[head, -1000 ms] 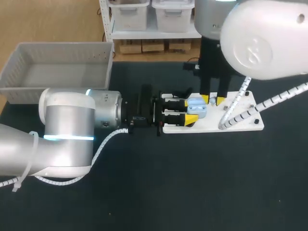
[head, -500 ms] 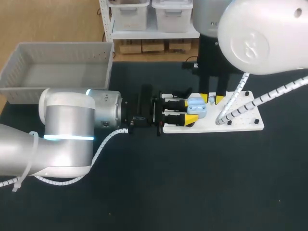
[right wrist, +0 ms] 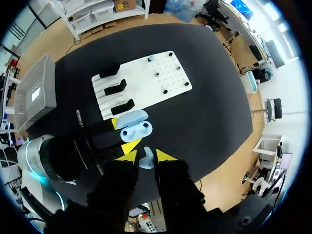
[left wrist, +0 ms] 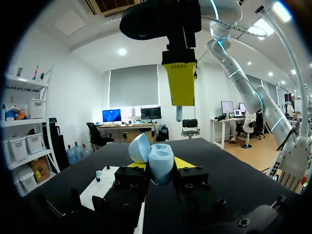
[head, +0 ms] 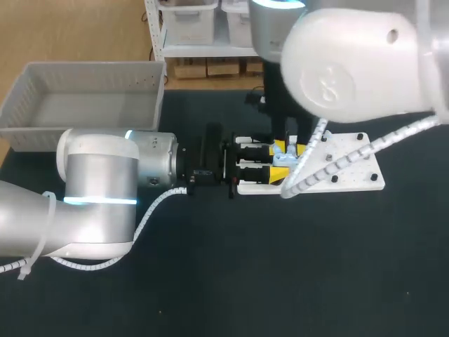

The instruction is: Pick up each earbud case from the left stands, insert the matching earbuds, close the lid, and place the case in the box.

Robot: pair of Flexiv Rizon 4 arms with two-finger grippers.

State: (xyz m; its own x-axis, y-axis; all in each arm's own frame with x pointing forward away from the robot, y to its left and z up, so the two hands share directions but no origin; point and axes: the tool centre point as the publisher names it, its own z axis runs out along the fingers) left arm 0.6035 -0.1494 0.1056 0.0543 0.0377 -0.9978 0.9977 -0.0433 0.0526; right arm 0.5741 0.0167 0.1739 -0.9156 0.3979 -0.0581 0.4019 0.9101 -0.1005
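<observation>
Gripping case (left wrist: 157, 156) w/ L claw (left wrist: 159, 166): clenched, one yellow tip on each side, near desk (head: 210, 281) centre, by the 9 o'clock end of white board (head: 351, 174). Pale blue, rounded, glossy, w/ lid (left wrist: 139, 147) hinged open and tilted back off one side of the body. From R wrist: two wells showing in the open body, lid on the side toward the board. In head view mostly visible btwn the yellow tips.

Pinching earbud (right wrist: 146, 160) in R claw (right wrist: 146, 156): clenched on it from both sides. Same pale blue as case, stem pointing down below the fingers. Hanging above the open case, apart from it.

Three black stands (right wrist: 116, 88) in a row along the board's edge nearest the case.

Grey box (head: 84, 98) at 10 o'clock on desk, well apart from both claws.
</observation>
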